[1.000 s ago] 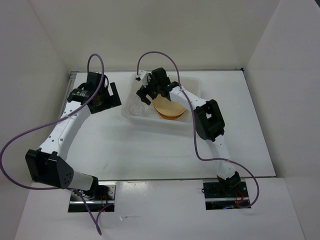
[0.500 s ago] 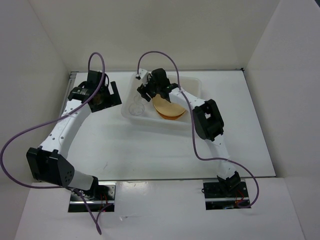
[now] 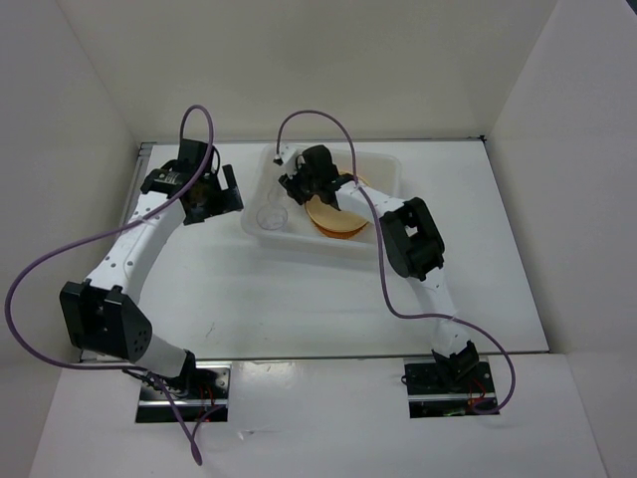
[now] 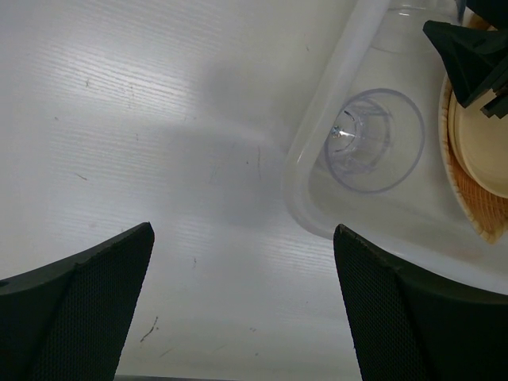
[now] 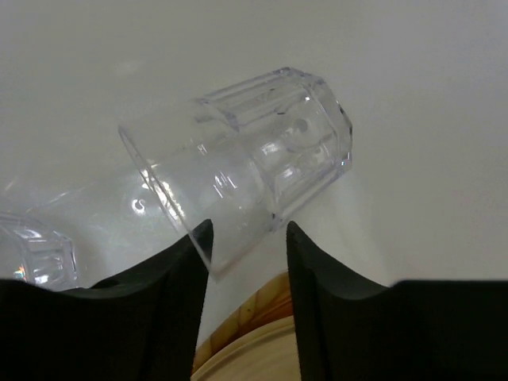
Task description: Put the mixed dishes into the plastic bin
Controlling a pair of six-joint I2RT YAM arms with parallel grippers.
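Nearest me, my left tool hangs spread wide over the bench, holding nothing, just beside the near corner of the plastic bin. Inside that corner stands the upright cup, and beside it lie the stacked plates, a pale one on a wood-grained one; I cannot count more. Further in, my right tool is half closed but not clamped. The rim of the tipped cup shows between its jaws, lying on its side towards the bin's far end. Every dish I can see is in the bin, so little seems left. A second ago the right jaws were splayed wide — now they have narrowed — and the dishes lie as they did.
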